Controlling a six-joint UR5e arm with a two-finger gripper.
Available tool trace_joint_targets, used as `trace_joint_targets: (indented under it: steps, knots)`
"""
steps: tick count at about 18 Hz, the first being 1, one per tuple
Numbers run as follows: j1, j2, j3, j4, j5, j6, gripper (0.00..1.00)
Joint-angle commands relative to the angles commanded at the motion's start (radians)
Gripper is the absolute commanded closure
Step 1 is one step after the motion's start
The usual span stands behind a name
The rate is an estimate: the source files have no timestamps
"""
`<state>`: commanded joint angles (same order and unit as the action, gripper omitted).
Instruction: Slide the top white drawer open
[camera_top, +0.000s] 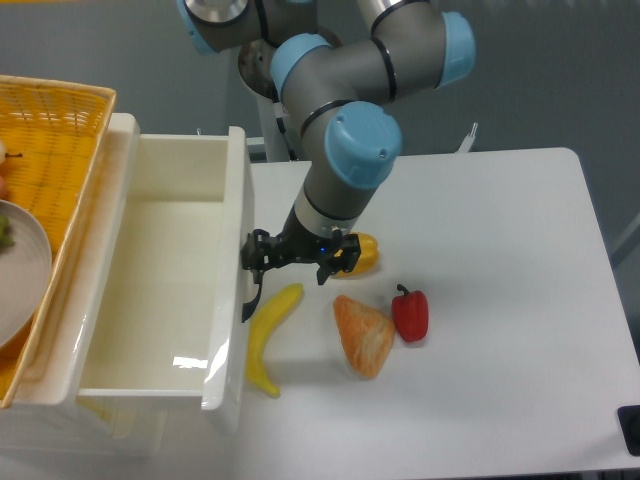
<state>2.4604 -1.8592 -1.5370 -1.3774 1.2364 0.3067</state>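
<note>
Top white drawer (160, 290) pulled wide open at left of frame. Pincer (262, 258) at centre, clamped on black handle (249, 296). Banana (264, 335) just beside drawer front, directly in path; yellow pepper (358, 253), croissant (364, 334), red pepper (410, 313) right on desk (500, 300).

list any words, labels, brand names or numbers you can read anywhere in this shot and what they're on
None: no readable text shows anywhere.
The glossy white drawer box, its curved black bar handle, the grey and blue robot arm, the yellow wicker basket and the white table show no print or labels.
</note>
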Motion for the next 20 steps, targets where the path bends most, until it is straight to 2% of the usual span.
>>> trace_joint_targets:
  steps: [10,20]
  knots:
    - [0.035,-0.005,0.012,-0.017,-0.005,0.009,0.0]
    - [0.034,-0.008,0.023,-0.028,-0.034,0.017,0.0]
